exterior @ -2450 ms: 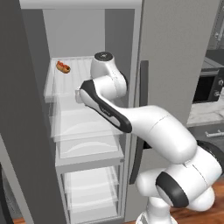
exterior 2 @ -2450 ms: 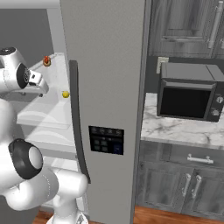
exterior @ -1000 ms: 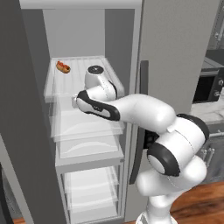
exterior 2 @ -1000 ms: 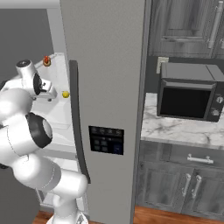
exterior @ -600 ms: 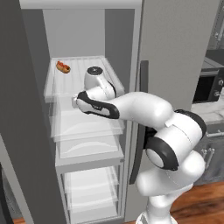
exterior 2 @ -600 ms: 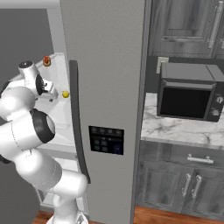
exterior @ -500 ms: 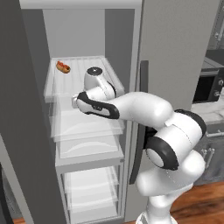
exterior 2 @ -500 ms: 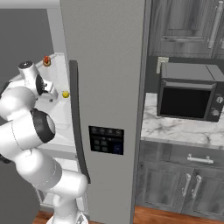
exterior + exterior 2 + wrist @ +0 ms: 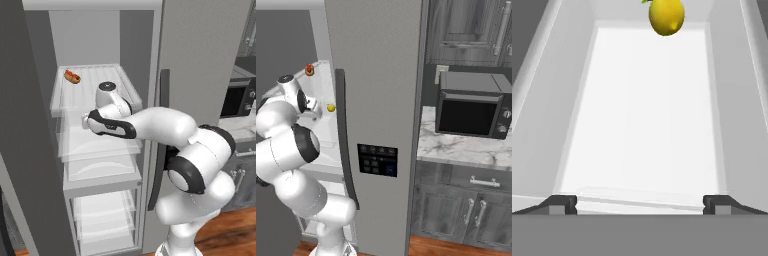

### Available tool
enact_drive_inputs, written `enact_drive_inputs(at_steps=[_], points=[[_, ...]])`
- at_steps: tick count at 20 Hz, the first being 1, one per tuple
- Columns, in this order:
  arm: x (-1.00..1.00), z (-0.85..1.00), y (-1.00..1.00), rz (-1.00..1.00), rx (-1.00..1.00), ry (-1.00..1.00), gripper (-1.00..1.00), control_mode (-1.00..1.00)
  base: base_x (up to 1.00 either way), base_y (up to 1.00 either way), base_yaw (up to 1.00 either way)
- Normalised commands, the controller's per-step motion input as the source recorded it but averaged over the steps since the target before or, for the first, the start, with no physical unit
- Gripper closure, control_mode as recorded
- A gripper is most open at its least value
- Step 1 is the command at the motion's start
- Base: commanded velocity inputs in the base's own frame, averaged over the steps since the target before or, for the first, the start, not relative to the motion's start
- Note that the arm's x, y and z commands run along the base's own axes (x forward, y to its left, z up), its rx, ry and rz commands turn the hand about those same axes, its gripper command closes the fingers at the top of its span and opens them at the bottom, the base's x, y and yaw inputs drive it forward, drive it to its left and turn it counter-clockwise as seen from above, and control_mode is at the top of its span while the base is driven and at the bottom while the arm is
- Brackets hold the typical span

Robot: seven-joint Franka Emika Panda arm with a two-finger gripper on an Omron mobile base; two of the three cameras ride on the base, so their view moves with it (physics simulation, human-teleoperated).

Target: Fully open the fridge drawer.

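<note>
the fridge drawer (image 9: 647,115) below me looked frosted, smooth white plastic; the lemon (image 9: 666,16) had a matt yellow skin.

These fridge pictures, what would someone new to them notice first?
Probably the big white arm reaching into the open fridge, its end effector open at the front of a pale drawer. Next, the yellow lemon at the drawer's far end. Then the hot dog on the top shelf, and the dark microwave on the counter to the right.
</note>
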Motion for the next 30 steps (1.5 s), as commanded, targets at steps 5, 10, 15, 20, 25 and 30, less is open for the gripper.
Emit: enact_drive_inputs(at_steps=[5,10,15,20,25,30], points=[[-0.67,-0.08,-0.01,0.00,0.00,0.07,-1.00,-1.00,0.00,0.00,0.00],[-1.00,0.00,-0.01,0.00,0.00,0.00,-1.00,-1.00,0.00,0.00,0.00],[-1.00,0.00,-0.02,0.00,0.00,0.00,-1.00,-1.00,0.00,0.00,0.00],[-1.00,0.09,-0.03,0.00,0.04,0.00,-1.00,-1.00,0.00,0.00,0.00],[-0.98,0.74,0.00,-0.05,0.10,-0.13,-1.00,-1.00,0.00,0.00,0.00],[-0.57,1.00,-0.05,-0.12,0.15,-0.24,-1.00,-1.00,0.00,0.00,0.00]])
